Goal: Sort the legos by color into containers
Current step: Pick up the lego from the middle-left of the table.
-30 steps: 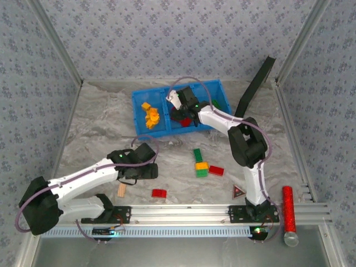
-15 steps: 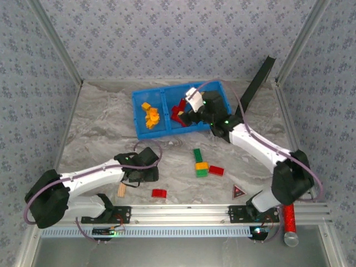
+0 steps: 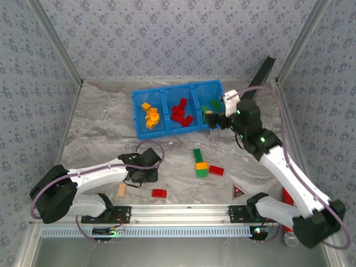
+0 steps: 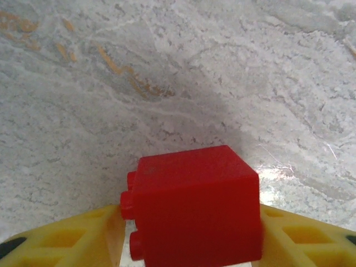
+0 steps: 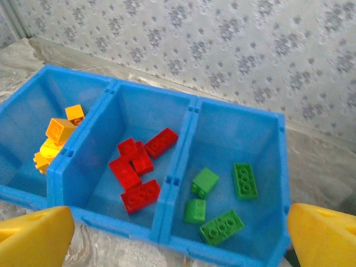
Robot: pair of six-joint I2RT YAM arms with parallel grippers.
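The left gripper (image 4: 189, 225) pinches a red brick (image 4: 194, 206) — studs leftward. The red compartment (image 3: 171, 97) lies far ahead-right, nearer the wide-spread right gripper (image 5: 178, 222).

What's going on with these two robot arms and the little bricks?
They are sorting bricks by color into a blue bin: orange bricks left, red ones middle, green ones right. The left gripper holds a red brick down at the table. The right gripper hovers open before the bin. A few loose bricks lie on the table.

Lab robot cell, patterned panel walls (image 3: 167, 33), aluminium frame rail (image 3: 189, 213), marble-look tabletop (image 3: 100, 128)
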